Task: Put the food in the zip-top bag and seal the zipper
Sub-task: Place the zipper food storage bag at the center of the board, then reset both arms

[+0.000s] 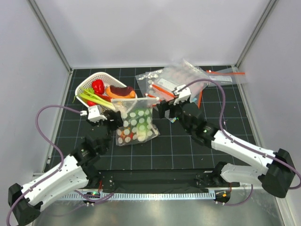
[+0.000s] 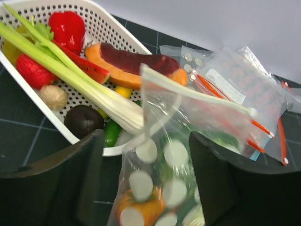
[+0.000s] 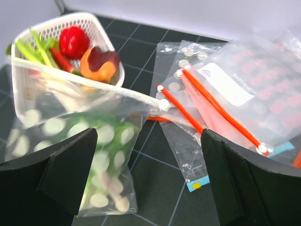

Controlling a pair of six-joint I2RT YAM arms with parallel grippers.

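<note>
Sealing stage: lettuce point(image 3: 94, 125) and orange piece point(image 2: 141, 209) inside polka-dot bag point(image 1: 136, 125). Nothing grasped by left gripper point(image 2: 146, 155) or right gripper point(image 3: 148, 141), both spread wide. Next, pinch along zipper point(image 2: 197, 94).

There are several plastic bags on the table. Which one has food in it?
The white-dotted bag in the middle: green and orange food shows through it. The bags with red-orange strips lie flat nearby.
</note>
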